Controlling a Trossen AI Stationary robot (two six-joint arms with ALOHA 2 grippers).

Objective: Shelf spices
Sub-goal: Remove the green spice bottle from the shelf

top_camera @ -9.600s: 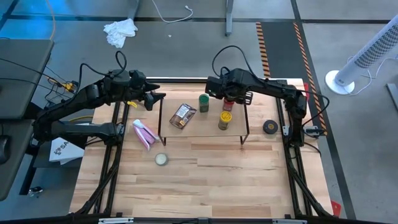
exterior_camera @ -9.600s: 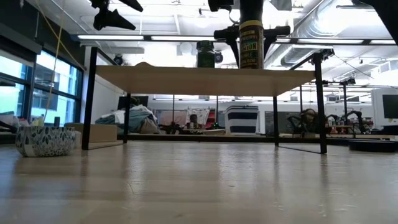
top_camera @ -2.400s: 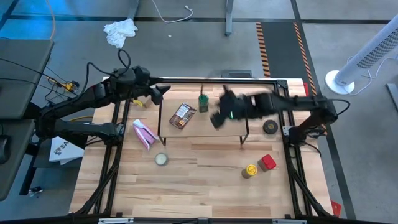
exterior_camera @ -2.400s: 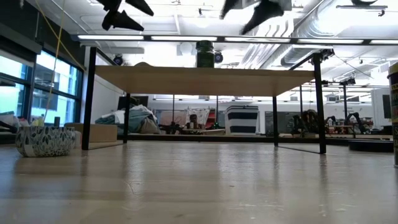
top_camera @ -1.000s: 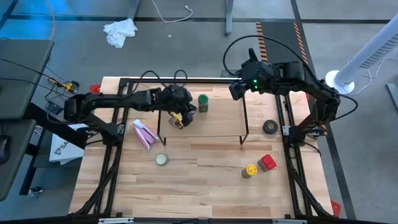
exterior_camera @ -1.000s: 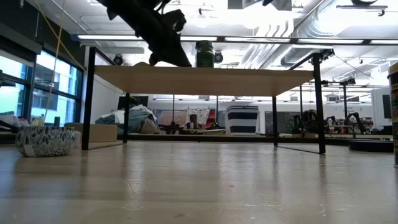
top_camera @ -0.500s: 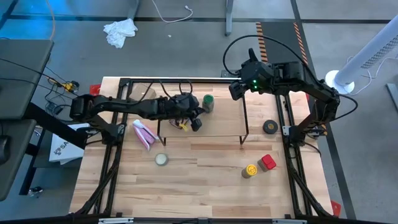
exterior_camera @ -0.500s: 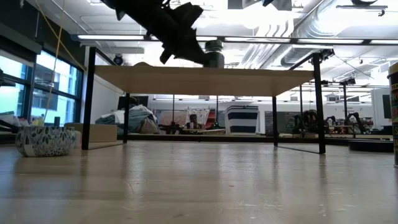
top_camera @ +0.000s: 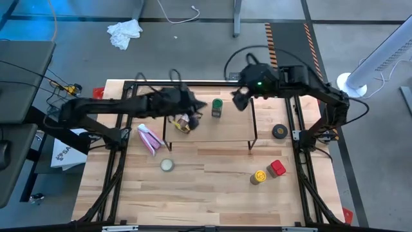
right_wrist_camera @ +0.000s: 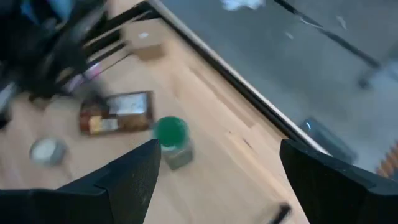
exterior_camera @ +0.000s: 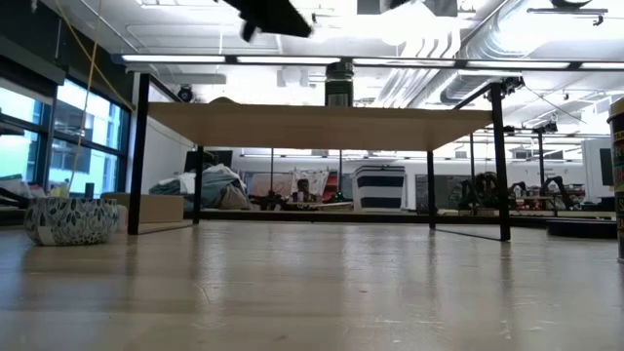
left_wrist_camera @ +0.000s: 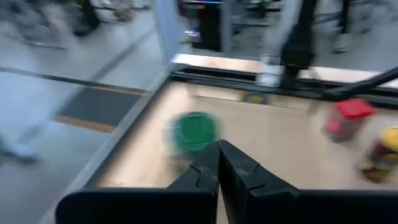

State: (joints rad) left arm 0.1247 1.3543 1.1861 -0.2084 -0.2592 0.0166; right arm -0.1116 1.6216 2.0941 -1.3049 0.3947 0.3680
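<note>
The shelf (top_camera: 225, 132) stands at the table's far middle. On its top board stand the green-lidded jar (top_camera: 216, 108) and, left of it, the flat brown packet (top_camera: 183, 122). The yellow-lidded jar (top_camera: 258, 176) and the red container (top_camera: 277, 169) stand on the table at the near right. My left gripper (top_camera: 201, 106) is shut and hovers above the shelf just left of the green-lidded jar (left_wrist_camera: 194, 130), clear of it. My right gripper (top_camera: 238, 98) hangs open just right of that jar, above the shelf's far right part, with nothing between its fingers (right_wrist_camera: 143, 165).
A pink packet (top_camera: 148, 138) and a pale round tin (top_camera: 167, 165) lie on the table left of and in front of the shelf. A black round object (top_camera: 279, 131) sits right of the shelf. Bare tabletop spreads along the near edge.
My left gripper swept from over the brown packet toward the table's right, met the green-lidded jar and slid it a little to the right along the shelf, then rose and drew back left. My right gripper rose and opened wider.
</note>
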